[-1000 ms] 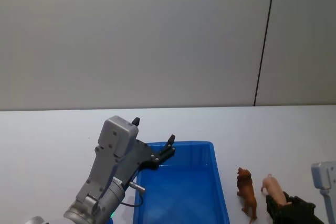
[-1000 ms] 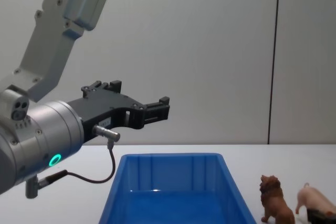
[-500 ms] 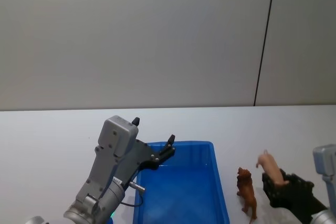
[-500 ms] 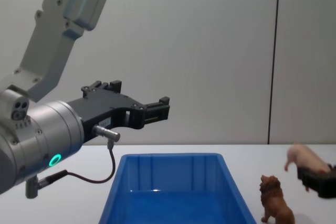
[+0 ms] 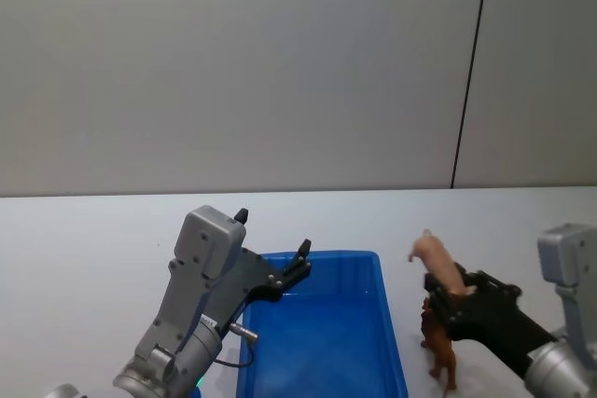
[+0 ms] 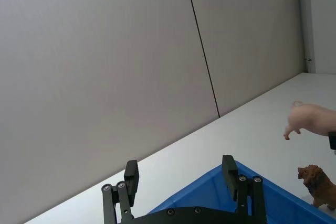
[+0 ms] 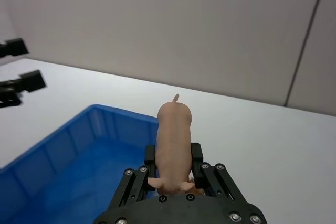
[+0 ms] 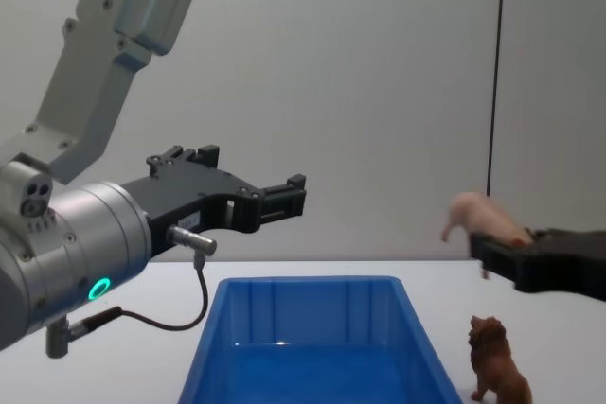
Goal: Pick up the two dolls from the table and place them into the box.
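Note:
My right gripper [image 5: 450, 289] is shut on the pale pink pig [image 5: 435, 256], holding it in the air just right of the blue box [image 5: 317, 342] and above the brown lion [image 5: 438, 337], which stands on the white table [image 5: 93, 240]. From the chest, the pig [image 8: 479, 216] hangs high over the lion [image 8: 496, 368], clamped by the right gripper [image 8: 497, 251]. The right wrist view has the pig [image 7: 173, 142] between the fingers, with the box [image 7: 79, 171] below and to the left. My left gripper [image 8: 279, 198] hovers open over the box's far-left rim [image 8: 284, 283].
A plain grey wall with a dark vertical seam [image 5: 471, 72] rises behind the table. White tabletop stretches left of and behind the box. The left arm's bulky grey body [image 8: 66, 253] stands at the box's near-left corner.
The right gripper has lifted the pig off the table and carried it up and leftward, over the lion toward the box. The left arm and the lion have not moved.

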